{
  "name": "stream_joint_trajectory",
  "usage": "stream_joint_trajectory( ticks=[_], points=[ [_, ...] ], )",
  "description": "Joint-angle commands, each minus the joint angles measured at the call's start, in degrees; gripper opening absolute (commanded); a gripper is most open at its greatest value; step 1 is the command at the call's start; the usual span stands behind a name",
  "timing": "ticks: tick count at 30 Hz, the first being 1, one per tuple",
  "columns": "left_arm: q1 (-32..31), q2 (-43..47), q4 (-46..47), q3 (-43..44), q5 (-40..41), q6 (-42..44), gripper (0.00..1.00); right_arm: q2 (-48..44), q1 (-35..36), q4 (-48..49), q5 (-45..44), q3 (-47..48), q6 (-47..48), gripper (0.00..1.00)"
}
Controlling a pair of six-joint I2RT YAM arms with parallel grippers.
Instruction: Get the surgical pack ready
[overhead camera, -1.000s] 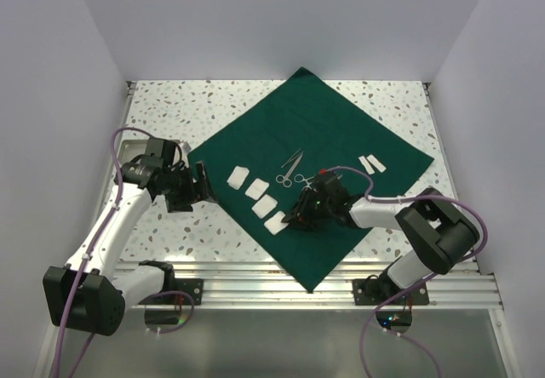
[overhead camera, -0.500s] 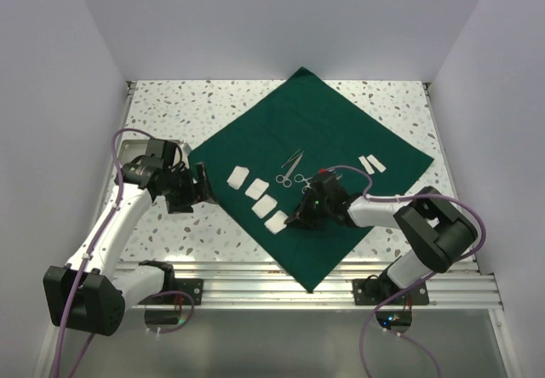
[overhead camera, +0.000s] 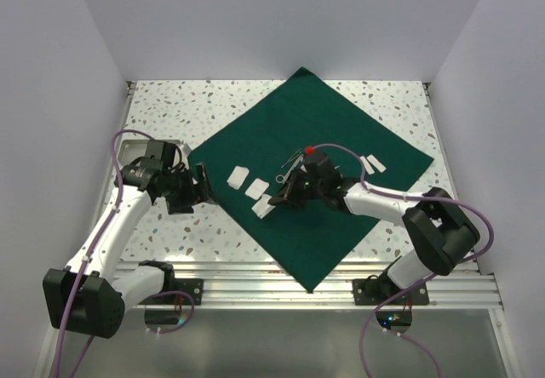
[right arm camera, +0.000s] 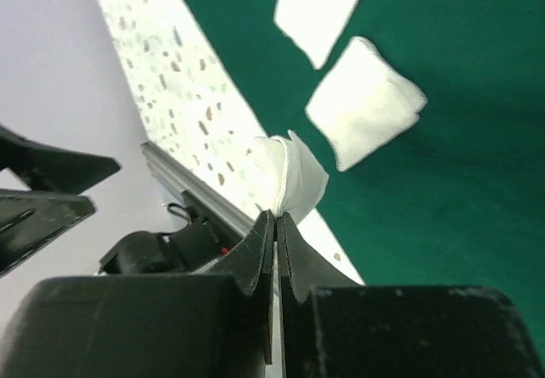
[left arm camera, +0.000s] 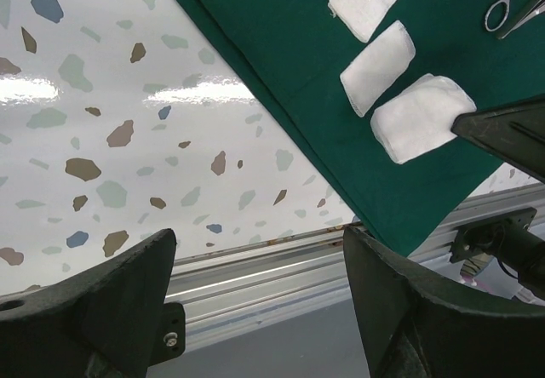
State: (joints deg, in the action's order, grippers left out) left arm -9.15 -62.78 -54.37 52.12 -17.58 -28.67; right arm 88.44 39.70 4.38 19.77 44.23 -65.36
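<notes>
Lifted since a second ago, one gauze square [right arm camera: 296, 176] hangs pinched in our right gripper [right arm camera: 277, 216], fingers closed on it, above the near-left edge of the green drape [overhead camera: 341, 131]; our left gripper [left arm camera: 255, 240] gapes empty beside that edge.

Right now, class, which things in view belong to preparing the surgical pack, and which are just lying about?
Belong to the job:
- green drape
- gauze squares on it
- another gauze square, pinched in the right gripper
- silver scissor-like instruments

Just lying about:
- speckled table
- metal rail
- purple cables
</notes>
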Motion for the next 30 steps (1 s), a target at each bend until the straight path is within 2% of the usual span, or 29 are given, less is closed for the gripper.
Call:
stream_joint_trajectory(
  ticks=[1,17,30],
  points=[
    [-0.35,1.35,2.25,-0.26,-0.96,-0.78,0.83,0.32,0.11,2.38,2.81,2.35,-1.61,0.0],
    [-0.35,1.26,0.49,1.32,0.27,0.1,0.83,12.01,0.11,14.07,4.22,6.75,-6.62,0.0],
    [-0.35,0.38,0.05,2.2,0.36,0.8,0.83,13.95,0.11,14.08,2.82,8.95,-6.09,0.0]
  ],
)
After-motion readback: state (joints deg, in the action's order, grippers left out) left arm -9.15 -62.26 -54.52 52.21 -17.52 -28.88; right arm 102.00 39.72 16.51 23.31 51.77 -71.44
